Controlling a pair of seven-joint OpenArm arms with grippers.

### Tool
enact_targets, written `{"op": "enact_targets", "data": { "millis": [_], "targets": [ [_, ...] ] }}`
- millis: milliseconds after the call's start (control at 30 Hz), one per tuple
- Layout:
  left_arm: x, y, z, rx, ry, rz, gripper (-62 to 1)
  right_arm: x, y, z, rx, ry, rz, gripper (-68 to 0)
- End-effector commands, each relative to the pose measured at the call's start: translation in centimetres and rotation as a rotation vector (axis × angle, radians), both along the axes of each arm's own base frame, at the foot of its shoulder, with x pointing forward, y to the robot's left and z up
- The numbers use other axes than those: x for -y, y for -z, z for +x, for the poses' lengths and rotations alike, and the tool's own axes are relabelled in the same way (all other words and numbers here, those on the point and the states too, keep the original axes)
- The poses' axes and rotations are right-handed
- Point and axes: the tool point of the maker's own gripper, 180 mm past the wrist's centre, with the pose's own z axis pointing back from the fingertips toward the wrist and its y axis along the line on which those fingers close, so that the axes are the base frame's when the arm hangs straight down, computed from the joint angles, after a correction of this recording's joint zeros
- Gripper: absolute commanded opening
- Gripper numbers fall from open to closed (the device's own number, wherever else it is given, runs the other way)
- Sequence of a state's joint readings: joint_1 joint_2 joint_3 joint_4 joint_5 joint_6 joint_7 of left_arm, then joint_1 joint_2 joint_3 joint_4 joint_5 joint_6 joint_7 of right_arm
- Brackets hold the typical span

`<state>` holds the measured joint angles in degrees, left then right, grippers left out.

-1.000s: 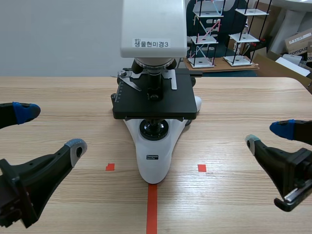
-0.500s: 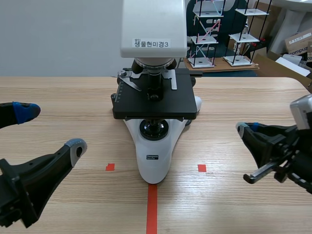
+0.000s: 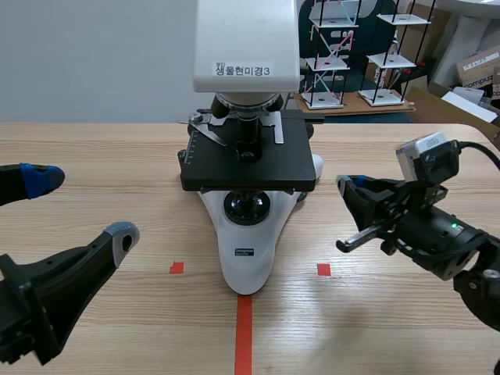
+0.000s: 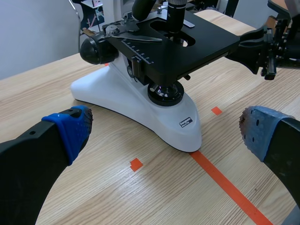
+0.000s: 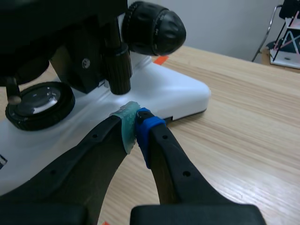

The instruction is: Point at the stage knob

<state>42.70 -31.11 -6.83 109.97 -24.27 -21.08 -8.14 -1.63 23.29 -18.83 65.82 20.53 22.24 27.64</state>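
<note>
- Scene view: the microscope point(image 3: 248, 234) stands mid-table point(image 3: 117, 148). Its white foot faces the robot and its black stage point(image 3: 248, 166) sits above.
- The left arm lies low, at about 8 o'clock of the microscope. The left gripper point(image 3: 78, 207) has its fingers spread wide with nothing between them, and it sits well apart from the white foot.
- The right arm comes in from about 4 o'clock and slants up toward the stage, with its wrist camera on top. The right gripper point(image 3: 344, 184) has its fingers pressed together into one tip. The tip sits at about 3 o'clock of the microscope, near the stage's edge.
- Left wrist view: the left arm's two pads stand far apart. The microscope's foot lies ahead of them, roughly in line with the gap. The right arm's joined fingers come in at about 2 o'clock of the foot, level with the stage edge.
- Right wrist view: the stage knob point(image 5: 118, 65) hangs under the stage as a black upright stem. The large round focus knob point(image 5: 154, 28) is at its 1 o'clock.
- The right arm's grey-green and blue pads meet flat against each other. The stage knob lies just ahead of them, at about 11 o'clock. I cannot tell whether they touch it.
- The round lamp lens point(image 5: 40, 103) in the foot lies at about 10 o'clock of the joined tips.
</note>
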Motion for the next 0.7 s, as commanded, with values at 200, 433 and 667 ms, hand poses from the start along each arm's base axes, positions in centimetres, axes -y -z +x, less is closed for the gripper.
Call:
{"op": "enact_targets", "data": {
  "millis": [200,433,667],
  "targets": [
    [0.04,-0.55,0.03,0.016,-0.007,-0.021,1.4,-0.71,-1.91,0.95,0.058,-0.015,0.024,-66.7],
    [0.04,-0.55,0.03,0.016,-0.007,-0.021,1.4,-0.70,-1.90,0.95,0.058,-0.015,0.023,-66.7],
    [0.04,-0.55,0.03,0.016,-0.007,-0.021,1.4,-0.70,-1.90,0.95,0.058,-0.015,0.023,-66.7]
  ]
}}
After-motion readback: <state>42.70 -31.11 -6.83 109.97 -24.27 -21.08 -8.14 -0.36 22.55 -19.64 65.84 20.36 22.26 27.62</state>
